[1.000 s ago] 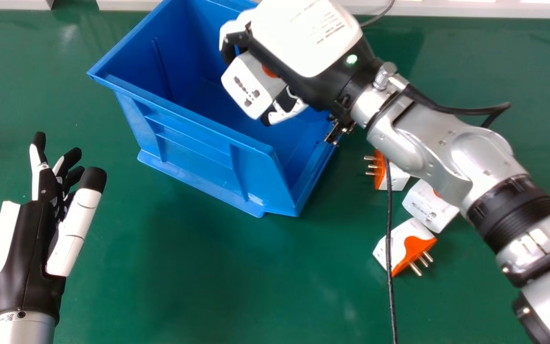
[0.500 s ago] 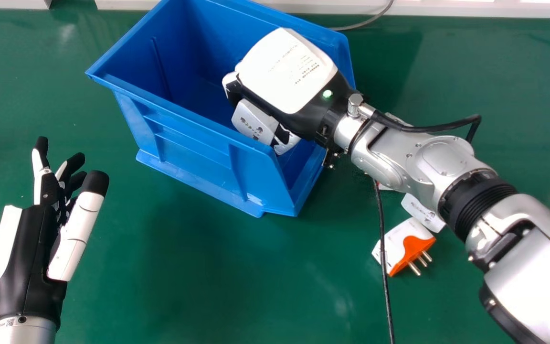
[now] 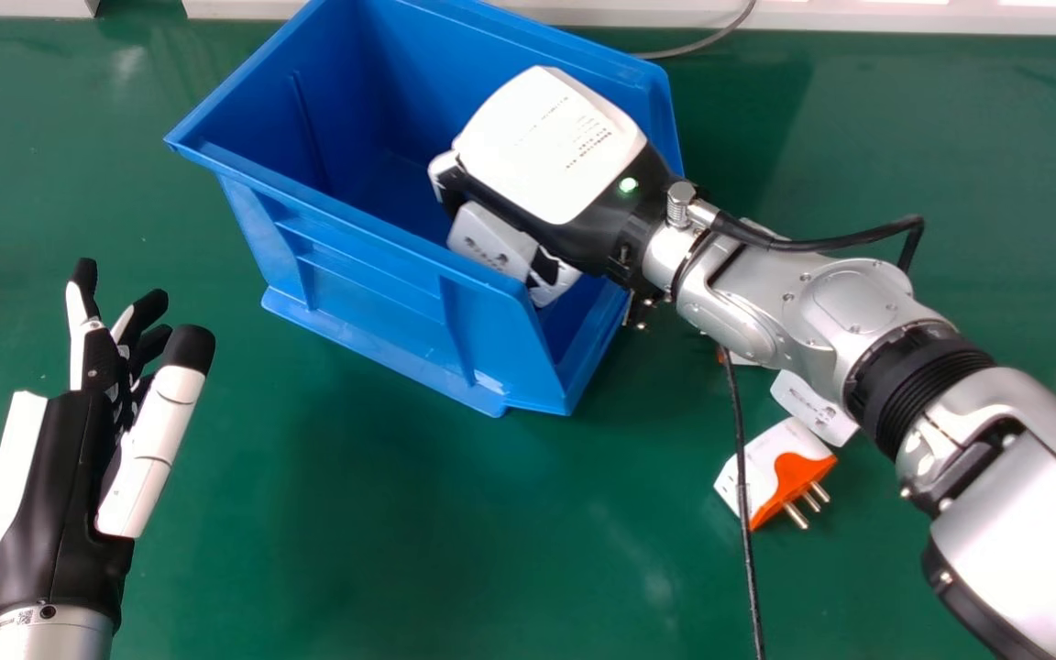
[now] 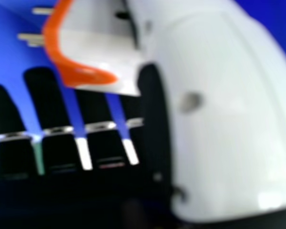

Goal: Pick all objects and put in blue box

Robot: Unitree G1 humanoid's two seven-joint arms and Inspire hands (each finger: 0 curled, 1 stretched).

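Observation:
The right hand [image 3: 551, 151] is inside the blue box [image 3: 363, 257], back of the hand up, shut on a white plug adapter [image 3: 491, 240] close to the box's near wall. In the right hand view, the adapter [image 4: 97, 59] with its orange part and metal pins lies between the thumb and fingertips of the right hand [image 4: 224, 105]. To the right of the box, a white and orange adapter [image 3: 777, 469] rests on the table beside a white one [image 3: 812, 408]; another is mostly hidden under the right forearm. At the left, the left hand [image 3: 60, 467] is open and holds nothing.
The green table [image 3: 381, 513] stretches in front of the box. A black cable [image 3: 741, 458] hangs from the right arm across the adapters. A thin grey cable [image 3: 702, 43] and a white ledge [image 3: 904, 16] lie along the far edge.
The right hand has come down deeper into the box with the adapter, and its forearm has swung left and nearer. The left hand has shifted very slightly right.

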